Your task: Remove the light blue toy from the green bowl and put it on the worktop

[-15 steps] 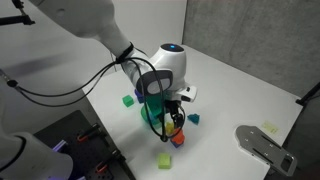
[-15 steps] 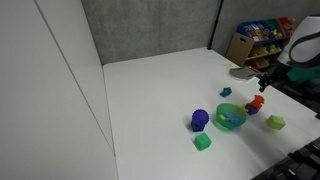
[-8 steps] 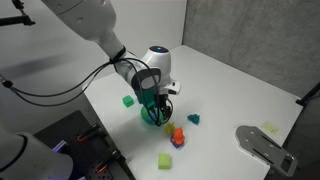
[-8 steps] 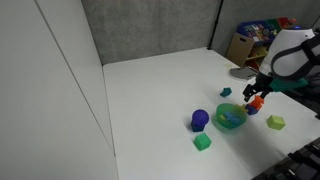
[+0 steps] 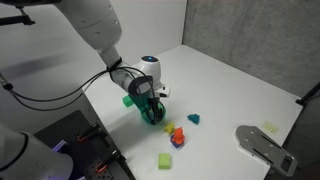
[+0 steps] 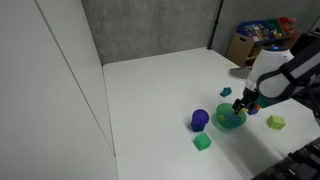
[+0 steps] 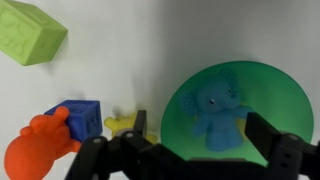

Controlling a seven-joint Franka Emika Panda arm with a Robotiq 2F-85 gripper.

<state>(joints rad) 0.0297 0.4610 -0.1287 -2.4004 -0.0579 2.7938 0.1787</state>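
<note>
White worktop (image 6: 150, 100), grey wall panel (image 6: 150, 25) behind.
Light blue toy (image 7: 218, 112) lies inside green bowl (image 7: 250, 85); gripper (image 7: 188, 152) fingers spread apart over bowl, holding nothing; 1 lime block (image 7: 30, 32) nearby.

The arm (image 5: 96, 30) bends low, its claw (image 7: 180, 142) pointing downward, fingers (image 7: 98, 156) spread wide.

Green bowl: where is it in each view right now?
In an exterior view: green bowl at centre, partly hidden.
In an exterior view: right of centre, beside the purple ball.
Wrist view: right half.
Shared landmark: lime block.
</note>
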